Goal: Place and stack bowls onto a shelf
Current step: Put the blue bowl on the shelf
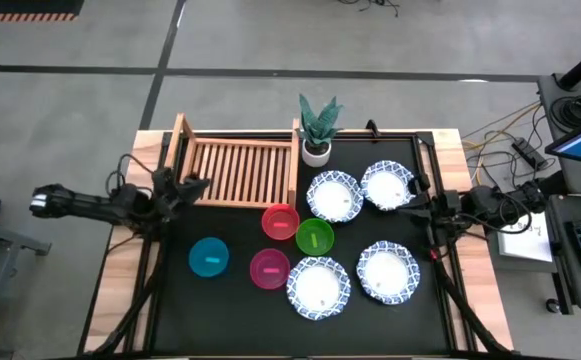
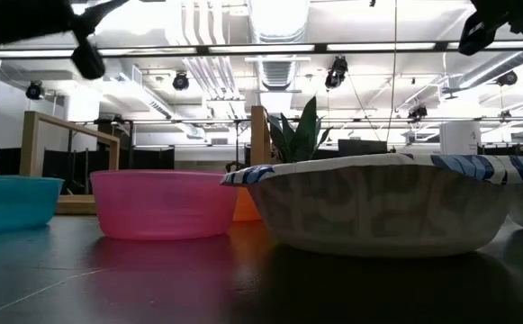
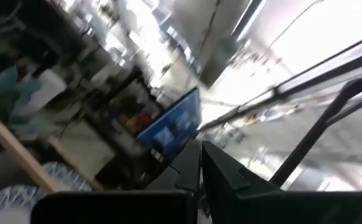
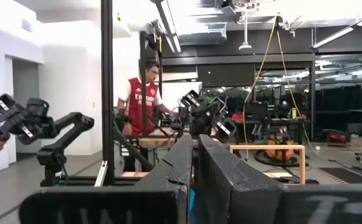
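judging by looks, all bowls are light, stiff, slick-walled and shallow, so pinch a rim edge, one finger inside, one outside; white ones likely flex more. count: four small plastic, blue bowl (image 1: pixel 210 258), red bowl (image 1: pixel 280 221), magenta bowl (image 1: pixel 270 269), green bowl (image 1: pixel 315 237); four white patterned bowls (image 1: pixel 335 196) to their right, all on the table's black mat (image 1: pixel 170 300). shelf (image 1: pixel 238 170) sits far left, holding no bowls. left gripper (image 1: pixel 198 185) hangs at the shelf's near-left corner, right gripper (image 1: pixel 417 210) by the far-right white bowl; both with fingers closed, holding nothing.
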Tool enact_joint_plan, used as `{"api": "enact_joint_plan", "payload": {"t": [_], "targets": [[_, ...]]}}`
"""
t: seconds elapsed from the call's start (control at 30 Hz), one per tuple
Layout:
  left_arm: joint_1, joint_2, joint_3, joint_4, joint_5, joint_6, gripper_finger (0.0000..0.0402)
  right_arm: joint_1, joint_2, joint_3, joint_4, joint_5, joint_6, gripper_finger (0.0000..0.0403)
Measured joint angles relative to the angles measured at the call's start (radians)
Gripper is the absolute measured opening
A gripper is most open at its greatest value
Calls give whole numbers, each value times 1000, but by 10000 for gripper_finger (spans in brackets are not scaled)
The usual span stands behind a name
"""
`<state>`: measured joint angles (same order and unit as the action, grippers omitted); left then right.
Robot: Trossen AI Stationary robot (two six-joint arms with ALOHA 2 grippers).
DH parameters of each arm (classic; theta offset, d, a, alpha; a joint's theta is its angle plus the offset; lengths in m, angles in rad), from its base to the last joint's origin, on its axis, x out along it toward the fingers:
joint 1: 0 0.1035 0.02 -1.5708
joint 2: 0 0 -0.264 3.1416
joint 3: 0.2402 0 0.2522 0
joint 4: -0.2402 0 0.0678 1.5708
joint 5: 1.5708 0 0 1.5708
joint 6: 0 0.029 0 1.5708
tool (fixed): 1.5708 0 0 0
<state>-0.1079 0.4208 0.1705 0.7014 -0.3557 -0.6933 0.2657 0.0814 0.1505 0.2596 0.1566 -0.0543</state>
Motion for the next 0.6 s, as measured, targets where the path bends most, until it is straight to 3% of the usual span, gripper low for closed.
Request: {"api": "enact_joint_plan", "payload": {"t": [0.13, 0.27, 0.43, 0.6], "targets": [[-13, 148, 218, -293, 9, -72, 0, 0, 0, 0, 0, 0, -2, 18], [-43, 313, 502, -849, 34, -239, 0, 0, 0, 0, -1, 0, 1, 18], [-150, 590, 796, -1478, 61, -562, 0, 0, 0, 1, -24, 1, 1, 18], [-301, 870, 987, -1779, 138, -735, 0, 0, 0, 1, -39, 1, 1, 18]]}}
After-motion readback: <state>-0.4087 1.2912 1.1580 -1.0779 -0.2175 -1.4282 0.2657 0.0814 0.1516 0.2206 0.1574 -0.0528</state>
